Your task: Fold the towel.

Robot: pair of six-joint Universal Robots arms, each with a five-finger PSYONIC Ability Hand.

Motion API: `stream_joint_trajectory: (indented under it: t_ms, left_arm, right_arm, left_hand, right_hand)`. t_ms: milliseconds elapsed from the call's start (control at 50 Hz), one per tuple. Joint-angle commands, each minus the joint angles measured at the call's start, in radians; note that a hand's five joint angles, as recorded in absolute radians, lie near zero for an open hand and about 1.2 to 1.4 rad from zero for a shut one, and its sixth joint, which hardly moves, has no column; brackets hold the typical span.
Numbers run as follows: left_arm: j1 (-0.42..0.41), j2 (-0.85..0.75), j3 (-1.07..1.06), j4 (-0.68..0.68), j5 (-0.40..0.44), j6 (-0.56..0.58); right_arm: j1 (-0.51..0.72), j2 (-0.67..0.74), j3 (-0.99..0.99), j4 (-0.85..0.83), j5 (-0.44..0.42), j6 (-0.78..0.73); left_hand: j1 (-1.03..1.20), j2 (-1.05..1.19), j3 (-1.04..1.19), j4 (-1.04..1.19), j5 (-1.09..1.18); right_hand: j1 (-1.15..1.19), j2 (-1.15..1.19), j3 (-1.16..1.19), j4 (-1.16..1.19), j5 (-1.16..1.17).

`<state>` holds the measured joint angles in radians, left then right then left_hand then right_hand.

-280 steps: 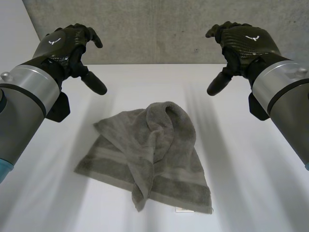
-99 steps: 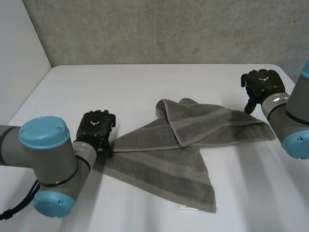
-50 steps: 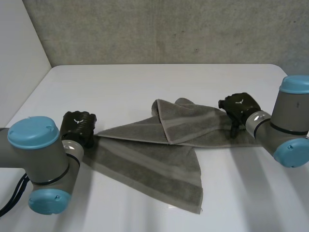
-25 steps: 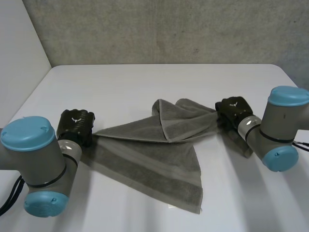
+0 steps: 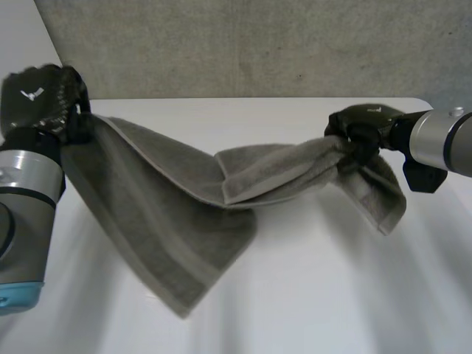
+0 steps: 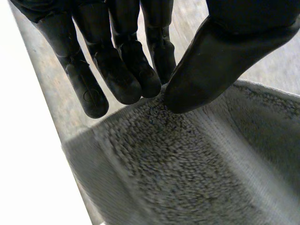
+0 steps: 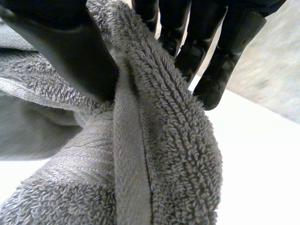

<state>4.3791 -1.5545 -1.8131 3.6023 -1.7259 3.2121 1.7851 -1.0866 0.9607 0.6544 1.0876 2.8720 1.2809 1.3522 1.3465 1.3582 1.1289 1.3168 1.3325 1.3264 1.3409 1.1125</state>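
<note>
Table [image 5: 310, 295]: white, smooth top, softly lit. Rear wall [image 5: 258, 44]: grey, rough concrete. Left side: pale panel [image 5: 22, 29], possibly a second wall.

Gripped towel [image 5: 147, 199] corner hidden inside right hand [image 5: 365, 122], left arm [image 5: 26, 184] edge-cropped

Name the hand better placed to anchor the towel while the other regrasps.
Probably left: the left hand pinches a flat corner of the towel, while the right hand clutches a bunch with a tail hanging below.
</note>
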Motion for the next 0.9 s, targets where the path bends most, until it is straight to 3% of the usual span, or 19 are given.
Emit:
stream_joint_trajectory:
  t_ms: [20, 80, 120, 140, 160, 180, 220, 240, 260, 280, 400, 620, 660, 900]
  left_arm:
    - [0.042, 0.002, -0.034, 0.007, 0.064, -0.017]
    - [0.049, -0.047, -0.041, 0.018, 0.087, -0.015]
    - [0.05, -0.083, -0.043, 0.021, 0.092, -0.014]
    - [0.05, -0.084, -0.043, 0.021, 0.092, -0.014]
    - [0.051, -0.114, -0.041, 0.021, 0.092, -0.014]
    - [0.05, -0.142, -0.041, 0.021, 0.094, -0.014]
    - [0.048, -0.168, -0.04, 0.021, 0.094, -0.012]
    - [0.046, -0.194, -0.035, 0.021, 0.094, -0.011]
    - [0.046, -0.194, -0.035, 0.021, 0.094, -0.011]
    - [0.043, -0.22, -0.034, 0.019, 0.095, -0.011]
    - [0.031, -0.311, -0.028, 0.021, 0.095, -0.011]
    - [0.023, -0.326, -0.015, 0.021, 0.094, -0.011]
    - [0.025, -0.325, -0.017, 0.021, 0.094, -0.011]
    - [0.025, -0.312, -0.002, 0.01, 0.097, -0.014]
  right_arm:
    - [-0.047, 0.111, -0.076, 0.105, -0.112, -0.03]
    - [-0.058, 0.202, -0.106, 0.097, -0.084, -0.046]
    - [-0.058, 0.292, -0.158, 0.056, 0.016, -0.037]
    - [-0.058, 0.292, -0.158, 0.056, 0.017, -0.037]
    - [-0.059, 0.332, -0.175, 0.021, 0.093, -0.039]
    - [-0.059, 0.332, -0.175, 0.021, 0.094, -0.039]
    - [-0.058, 0.382, -0.183, -0.041, 0.217, -0.037]
    - [-0.058, 0.383, -0.183, -0.041, 0.218, -0.037]
    - [-0.053, 0.393, -0.183, -0.064, 0.253, -0.037]
    - [-0.049, 0.393, -0.178, -0.078, 0.259, -0.036]
    - [-0.036, 0.347, -0.158, -0.087, 0.245, -0.02]
    - [-0.024, 0.036, 0.069, -0.157, 0.153, -0.005]
    - [-0.024, -0.039, 0.162, -0.174, 0.114, -0.014]
    - [-0.036, -0.16, 0.569, -0.338, 0.084, -0.203]
  left_hand:
    - [0.115, 0.044, 0.05, 0.038, 0.093]
    - [0.115, 0.044, 0.05, 0.038, 0.093]
    - [0.115, 0.044, 0.05, 0.038, 0.093]
    - [0.115, 0.044, 0.05, 0.038, 0.093]
    - [0.115, 0.044, 0.05, 0.038, 0.093]
    - [0.115, 0.044, 0.05, 0.038, 0.093]
    - [0.115, 0.044, 0.05, 0.038, 0.093]
    - [0.115, 0.044, 0.05, 0.038, 0.093]
    - [0.115, 0.044, 0.05, 0.038, 0.093]
    - [0.115, 0.044, 0.05, 0.038, 0.093]
    - [0.115, 0.044, 0.05, 0.038, 0.093]
    - [0.115, 0.044, 0.05, 0.038, 0.093]
    - [0.115, 0.044, 0.05, 0.038, 0.093]
    - [0.115, 0.044, 0.05, 0.038, 0.093]
  right_hand:
    - [0.079, 0.064, 0.07, 0.055, 0.109]
    - [-0.022, -0.038, -0.032, -0.046, 0.008]
    - [-0.072, -0.087, -0.081, -0.096, -0.042]
    - [-0.072, -0.088, -0.082, -0.096, -0.042]
    - [-0.238, -0.254, -0.247, -0.262, -0.208]
    - [-0.239, -0.255, -0.249, -0.264, -0.21]
    - [-0.683, -0.699, -0.693, -0.707, -0.654]
    - [-0.686, -0.701, -0.695, -0.71, -0.656]
    - [-1.058, -1.074, -1.067, -1.082, -1.028]
    - [-1.142, -1.158, -1.152, -1.166, -1.112]
    - [-1.142, -1.158, -1.152, -1.166, -1.112]
    - [-1.12, -1.136, -1.13, -1.144, -1.09]
    - [-0.892, -0.908, -0.902, -0.916, -0.863]
    - [-0.689, -0.704, -0.698, -0.713, -0.659]
